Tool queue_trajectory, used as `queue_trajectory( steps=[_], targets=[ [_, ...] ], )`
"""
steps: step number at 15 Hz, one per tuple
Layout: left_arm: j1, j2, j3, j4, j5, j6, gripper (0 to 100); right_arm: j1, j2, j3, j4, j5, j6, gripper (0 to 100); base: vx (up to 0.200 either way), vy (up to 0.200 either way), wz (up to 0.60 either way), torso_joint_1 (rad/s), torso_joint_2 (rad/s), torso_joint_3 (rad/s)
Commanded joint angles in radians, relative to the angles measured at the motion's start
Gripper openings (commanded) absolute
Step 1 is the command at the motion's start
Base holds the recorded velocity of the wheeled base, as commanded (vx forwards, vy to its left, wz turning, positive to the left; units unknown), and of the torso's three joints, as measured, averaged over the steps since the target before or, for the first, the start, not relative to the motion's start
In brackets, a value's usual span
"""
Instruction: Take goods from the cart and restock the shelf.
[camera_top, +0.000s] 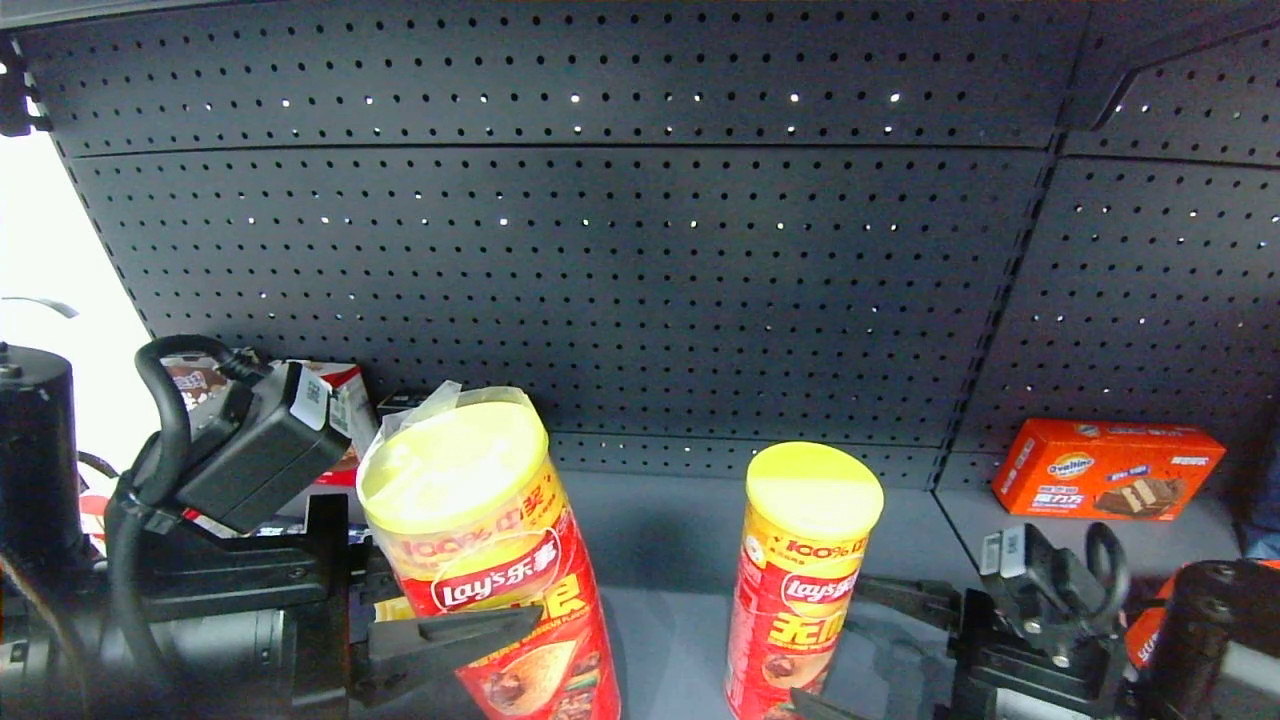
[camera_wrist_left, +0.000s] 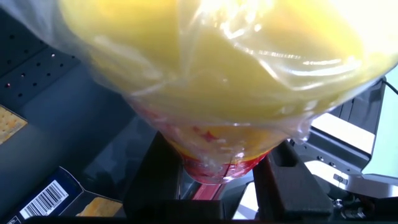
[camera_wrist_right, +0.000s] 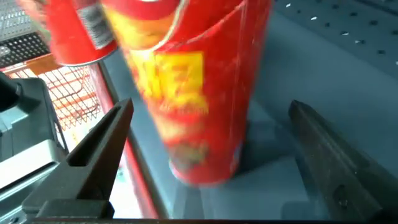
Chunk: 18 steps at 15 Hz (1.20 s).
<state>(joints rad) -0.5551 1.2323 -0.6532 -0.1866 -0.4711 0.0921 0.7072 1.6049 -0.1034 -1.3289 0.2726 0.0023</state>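
My head camera looks forward and slightly down, close to the shelf (camera_top: 680, 520) and its pegboard back (camera_top: 600, 250). My left wrist camera sits almost against the wrapped can (camera_wrist_left: 217, 74), at its lid. My right wrist camera looks closely at the other can (camera_wrist_right: 199, 93), standing on the shelf. The head view shares these 2 cans.

Two chip cans stand red with yellow lettering and yellow lids. The left chip can (camera_top: 490, 560) has its top under clear, glossy film, while the right chip can (camera_top: 800, 590) has a plain lid. Behind them, a dark grey back panel (camera_top: 600, 250) dotted with rows of small holes meets the matt grey shelf (camera_top: 670, 540). At the shelf's right end lies an orange box (camera_top: 1105, 468) printed in white, blue and brown.
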Motion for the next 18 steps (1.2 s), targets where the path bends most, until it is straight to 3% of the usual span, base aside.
queue_trajectory(
  steps=[1,3,8,10,11,12,18],
  targets=[
    [0.0,-0.001,0.006,-0.002,0.0,0.0,0,-0.003,-0.187,0.103,0.017,-0.046,-0.015,100,0.0,0.0,0.0,0.0,0.0,0.0],
    [0.0,-0.001,0.014,-0.002,0.0,0.0,0,-0.015,-0.275,0.103,0.07,-0.185,-0.018,100,0.0,0.0,0.0,0.0,0.0,0.0],
    [0.0,-0.001,0.014,-0.004,0.0,0.0,0,-0.026,-0.566,0.082,0.424,-0.463,-0.018,100,0.0,0.0,0.0,0.0,0.0,0.0],
    [0.0,-0.001,0.014,-0.004,0.0,0.0,0,-0.137,-0.629,0.024,0.468,-0.495,-0.018,100,0.0,0.0,0.0,0.0,0.0,0.0],
    [0.0,-0.001,0.014,-0.004,0.0,0.0,0,-0.137,-0.629,0.024,0.468,-0.495,-0.018,100,0.0,0.0,0.0,0.0,0.0,0.0],
    [0.001,-0.002,0.014,-0.004,0.0,0.0,0,-0.256,-0.683,0.025,0.47,-0.489,-0.016,100,0.0,0.0,0.0,0.0,0.0,0.0],
    [0.0,-0.002,0.012,-0.004,0.0,0.0,0,-0.38,-0.899,0.051,0.588,-0.549,-0.042,100,0.0,0.0,0.0,0.0,0.0,0.0]
  ],
)
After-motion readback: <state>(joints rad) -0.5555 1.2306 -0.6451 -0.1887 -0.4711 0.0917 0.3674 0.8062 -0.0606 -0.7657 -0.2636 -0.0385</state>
